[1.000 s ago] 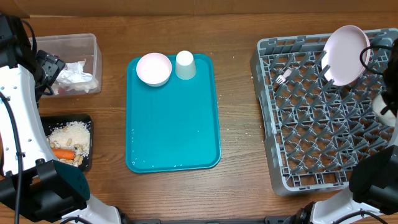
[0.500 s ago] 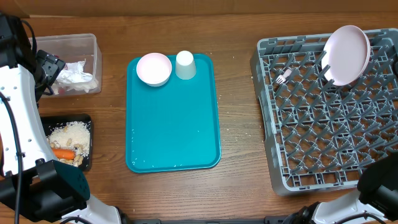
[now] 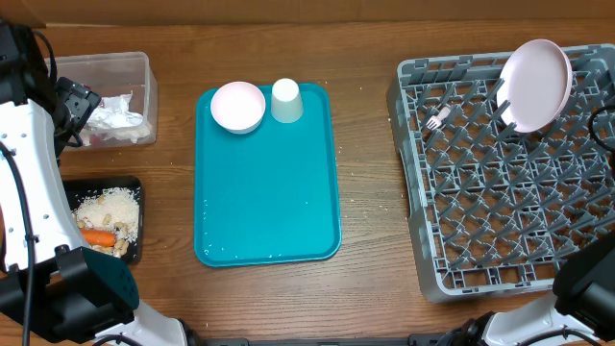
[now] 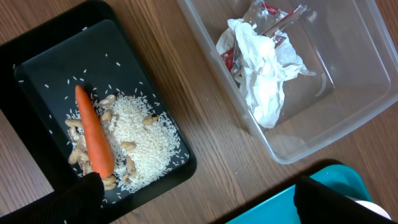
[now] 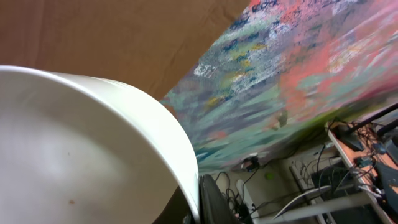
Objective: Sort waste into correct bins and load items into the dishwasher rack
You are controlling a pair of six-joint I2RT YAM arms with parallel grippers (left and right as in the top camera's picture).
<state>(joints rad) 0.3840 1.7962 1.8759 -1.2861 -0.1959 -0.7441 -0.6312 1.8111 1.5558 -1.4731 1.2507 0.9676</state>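
My left gripper [image 3: 75,108] [image 4: 199,190] hovers open and holds nothing, over the table between the clear tub [image 3: 144,72] [image 4: 348,118] and the black tray [image 3: 132,187] [image 4: 37,68]. The tub holds crumpled napkins [image 3: 115,117] [image 4: 264,74] and a red-and-white wrapper [image 4: 273,18]. A carrot piece [image 3: 96,236] [image 4: 93,134] lies on the black tray with pale crumbs [image 3: 110,207] [image 4: 146,137]. A white bowl [image 5: 74,143] fills the right wrist view, and my right gripper [image 5: 194,208] is shut on its rim, beyond the overhead view. A plate [image 3: 535,85] stands upright in the grey rack [image 3: 423,250], beside a fork [image 3: 437,119].
A teal tray [image 3: 269,192] [image 4: 273,208] lies mid-table with a second white bowl [image 3: 237,106] and a cup [image 3: 285,100] at its far end. Crumbs dot the wood right of the tray. Cardboard and a painted cloth show behind the held bowl.
The right gripper, with a white object seen at the right edge of the overhead view a second ago, has moved out of that view. The left arm has not moved.
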